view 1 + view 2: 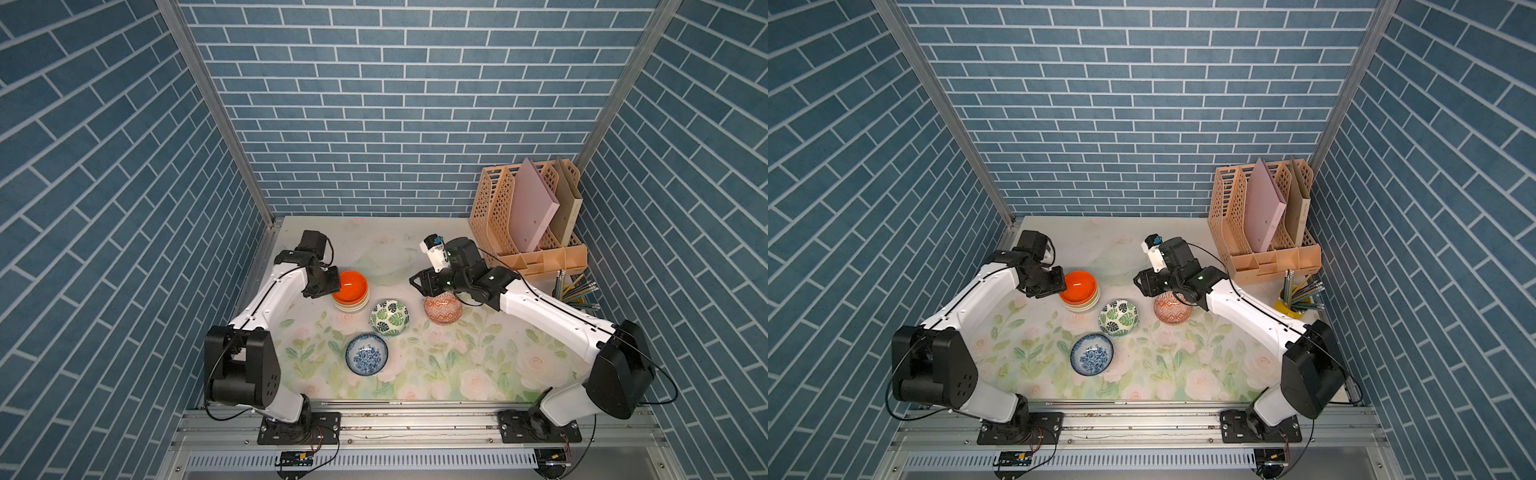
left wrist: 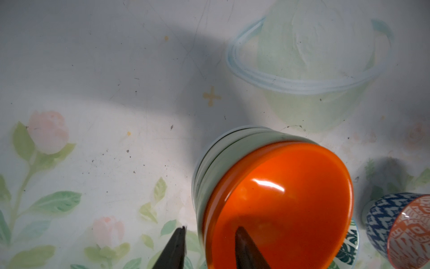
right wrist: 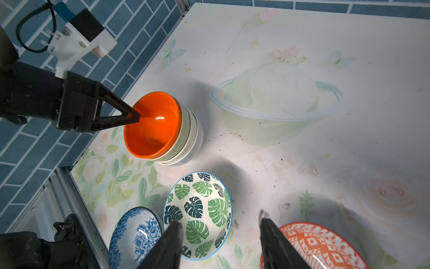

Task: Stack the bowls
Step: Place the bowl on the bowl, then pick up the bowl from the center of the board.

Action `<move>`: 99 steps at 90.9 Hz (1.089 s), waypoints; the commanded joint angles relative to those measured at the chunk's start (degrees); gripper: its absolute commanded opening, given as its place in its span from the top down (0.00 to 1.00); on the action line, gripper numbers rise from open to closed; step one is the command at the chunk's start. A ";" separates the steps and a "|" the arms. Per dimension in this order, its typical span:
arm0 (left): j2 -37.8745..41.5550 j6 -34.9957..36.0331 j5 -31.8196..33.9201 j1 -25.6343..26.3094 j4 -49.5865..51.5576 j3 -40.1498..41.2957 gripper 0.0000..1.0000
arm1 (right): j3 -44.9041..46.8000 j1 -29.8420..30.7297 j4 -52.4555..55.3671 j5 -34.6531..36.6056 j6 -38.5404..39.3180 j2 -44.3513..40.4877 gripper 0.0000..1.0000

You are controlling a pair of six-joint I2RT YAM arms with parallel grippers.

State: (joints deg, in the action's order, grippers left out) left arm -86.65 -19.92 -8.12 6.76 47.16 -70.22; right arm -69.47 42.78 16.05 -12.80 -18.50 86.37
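A robot test booth in a lab, staged as a room. Three walls (image 1: 374, 104) papered in a blue brick pattern meet at bare metal posts (image 1: 216, 112). A table (image 1: 457, 374) with a floral printed cover holds bowls (image 1: 390, 318). A metal rail (image 1: 415, 422) at 6 o'clock carries the left arm (image 1: 266, 299) at 7 and the right arm (image 1: 548, 311) at 5, wires exposed. A paper rack (image 1: 498, 216) and pencil cup (image 1: 1286, 306) stand at 2 o'clock.

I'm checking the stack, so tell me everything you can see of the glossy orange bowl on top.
The glossy orange round bowl looks like glazed ceramic, with a highlight on its inner wall. It sits upright and empty, nested as the top of a stack of pale bowls on the left arm's side of the flower-printed tabletop. The left claw straddles its rim, jaws apart, one finger inside, one outside; whether they touch it is unclear.
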 commanded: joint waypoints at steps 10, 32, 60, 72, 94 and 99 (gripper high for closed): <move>9.40 -2.01 3.71 -0.26 5.65 -5.31 0.52 | -0.91 -0.16 1.93 1.14 2.19 -0.08 0.41; 24.35 -6.55 -5.75 0.25 5.01 6.69 0.50 | -1.74 -0.46 3.82 4.91 2.74 -1.16 0.37; 35.47 -10.98 -8.36 2.77 2.91 21.10 0.52 | 2.09 -0.04 4.90 2.88 0.71 -1.32 0.43; 39.02 -13.72 -7.67 5.98 2.85 23.10 0.52 | 5.78 3.02 3.29 1.48 -1.24 -2.49 0.45; 39.88 -14.24 -5.19 6.86 0.81 28.50 0.52 | 6.76 11.85 5.49 1.40 -3.22 -0.07 0.46; 39.72 -14.35 -5.28 6.94 -0.13 28.60 0.52 | 6.55 13.37 5.54 1.86 -4.02 0.71 0.46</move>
State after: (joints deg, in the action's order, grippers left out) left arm -46.28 -33.58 -14.59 13.43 48.86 -42.63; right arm -62.92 53.10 20.32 -10.70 -19.97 85.62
